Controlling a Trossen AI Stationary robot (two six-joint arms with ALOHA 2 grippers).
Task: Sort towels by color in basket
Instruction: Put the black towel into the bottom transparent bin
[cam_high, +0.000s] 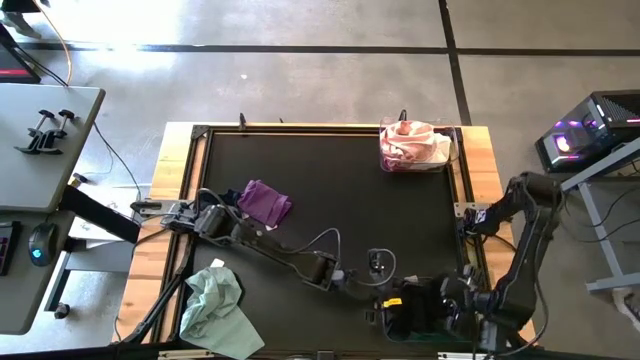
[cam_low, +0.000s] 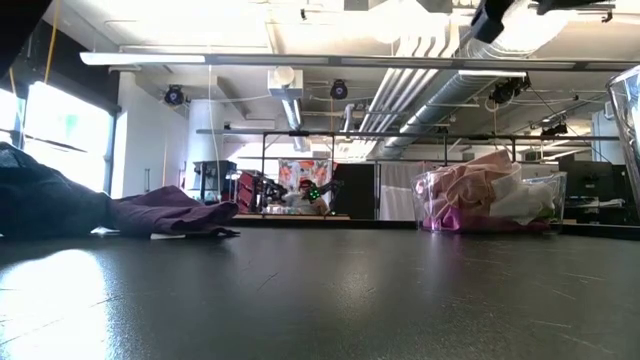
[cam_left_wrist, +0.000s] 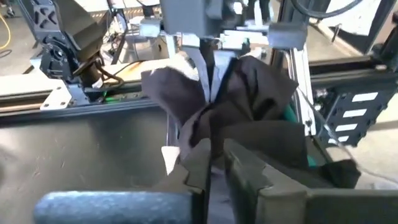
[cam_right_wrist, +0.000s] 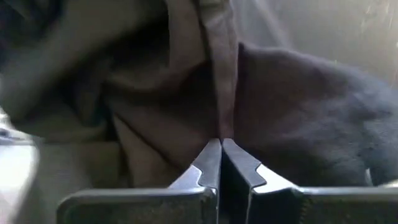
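Observation:
A black towel (cam_high: 420, 305) lies bunched near the table's front edge on the right, and both grippers meet at it. My left gripper (cam_left_wrist: 214, 171) reaches in level from the left and is shut on its near side. My right gripper (cam_right_wrist: 221, 146) comes down from above and is shut on a raised fold. The clear basket (cam_high: 415, 147) at the far right holds pink and white towels. A purple towel (cam_high: 265, 200) lies flat at the left middle. A pale mint towel (cam_high: 215, 305) rests crumpled at the near left. My left gripper pinches the black towel's lower bunched part (cam_left_wrist: 214, 146) between its two fingers, coming nearly level from the table's left. How many layers it has is hidden by the fingers. My right gripper pinches an upright fold (cam_right_wrist: 224, 118) of the black towel at its fingertips, pointing steeply down. The fold stands up, drawn into a ridge (cam_left_wrist: 208, 93) between the fingers, and the rest of the cloth spreads below it.
A bit of teal (cam_left_wrist: 289, 115) shows beside the black towel, toward the right frame rail (cam_high: 470, 210). The mat's middle (cam_high: 340, 190) is bare. Cables trail along my left arm (cam_high: 300, 250). A side desk (cam_high: 40, 140) stands off the table's left.

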